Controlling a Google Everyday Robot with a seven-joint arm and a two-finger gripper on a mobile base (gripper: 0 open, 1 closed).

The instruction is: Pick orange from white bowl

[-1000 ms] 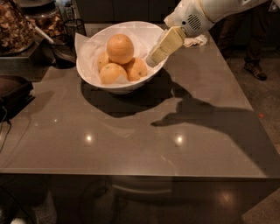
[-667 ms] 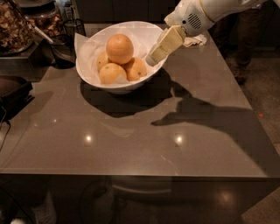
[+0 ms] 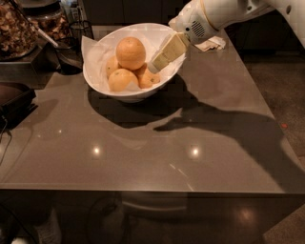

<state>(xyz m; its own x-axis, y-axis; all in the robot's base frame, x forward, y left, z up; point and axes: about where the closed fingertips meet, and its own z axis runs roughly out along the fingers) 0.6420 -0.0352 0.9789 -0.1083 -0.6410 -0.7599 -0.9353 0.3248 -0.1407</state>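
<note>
Orange tops smaller oranges in white bowl, gripper just beside.

The arm is cased in smooth glossy white shells with rounded sections, and a thin tan ring circles it near the wrist. The bulbous wrist housing carries a small dark slotted vent patch. The claw is pale cream-yellow, blocky and tapering, over the white bowl at its right side.
</note>
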